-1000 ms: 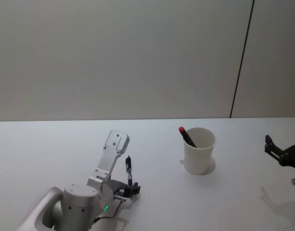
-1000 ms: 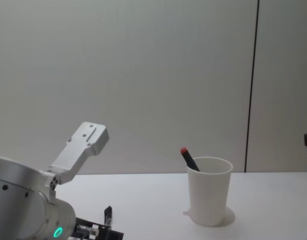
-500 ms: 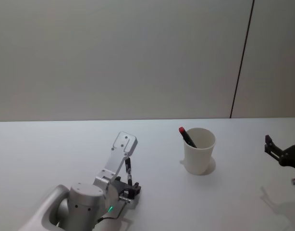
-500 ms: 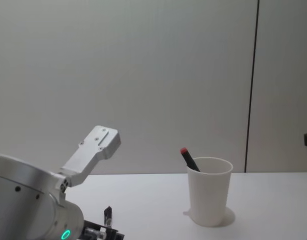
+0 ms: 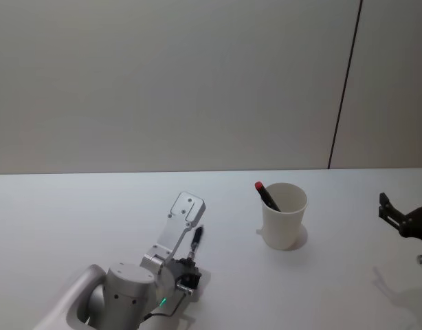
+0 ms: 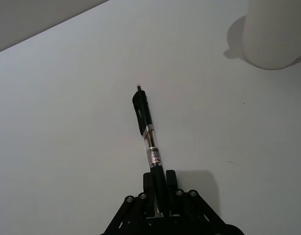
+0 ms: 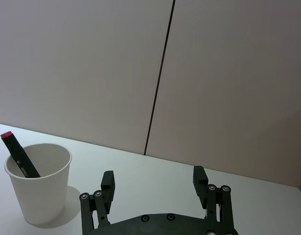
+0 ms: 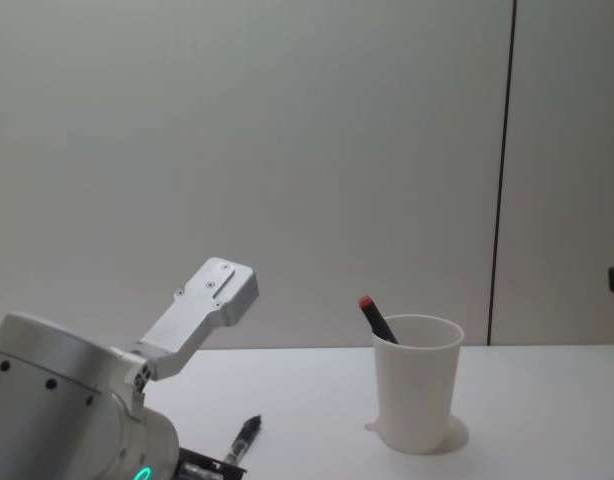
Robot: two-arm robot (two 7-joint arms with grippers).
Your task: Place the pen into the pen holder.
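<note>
Left jaws pinch the slim pen (image 6: pixel 146 132), black-capped with a clear barrel, label unreadable. Right jaws gape empty, apart from the tapered white paper pen holder (image 5: pixel 284 218).

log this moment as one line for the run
left gripper: shut on pen | pen: outside pen holder | pen holder: upright, red-capped marker inside | right gripper: open, idle at right

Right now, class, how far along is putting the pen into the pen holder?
Done: the left gripper is shut on the pen. In hand: it holds the pen low, apart from the pen holder. Left: carry it over and drop it in beside the red-capped marker. The right gripper sits open, idle.
</note>
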